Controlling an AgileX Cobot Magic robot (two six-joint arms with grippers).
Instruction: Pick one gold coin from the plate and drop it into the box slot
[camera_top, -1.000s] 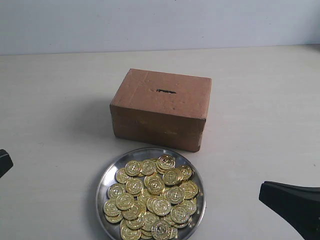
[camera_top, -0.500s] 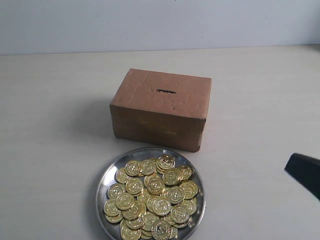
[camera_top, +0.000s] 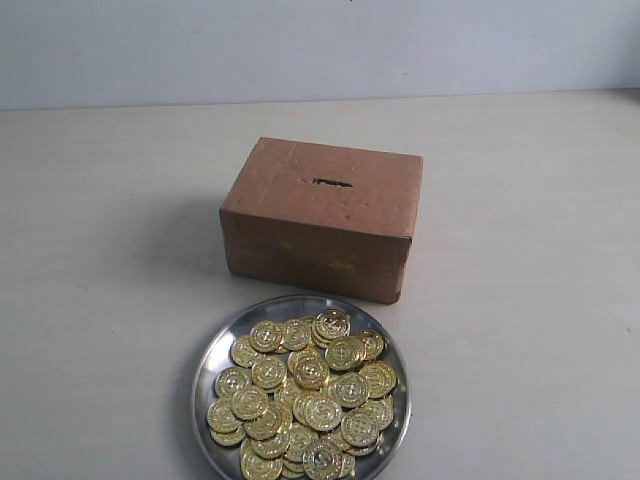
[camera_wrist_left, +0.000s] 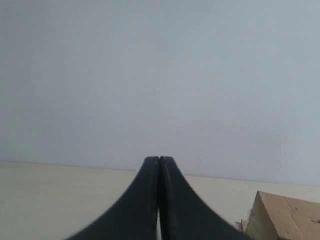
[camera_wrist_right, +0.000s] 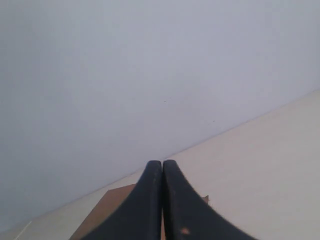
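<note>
A brown cardboard box stands mid-table with a short dark slot in its top face. In front of it a shiny silver plate holds a heap of several gold coins. Neither arm shows in the exterior view. In the left wrist view my left gripper is shut and empty, with a corner of the box off to one side. My right gripper is shut with nothing held, and part of the box lies behind its fingers.
The pale beige table runs back to a plain light wall. Nothing else stands on the table.
The right arm has pulled back out of the exterior view at the lower right. The left arm's tip left the lower left edge earlier. Box, plate and coins have not moved.
</note>
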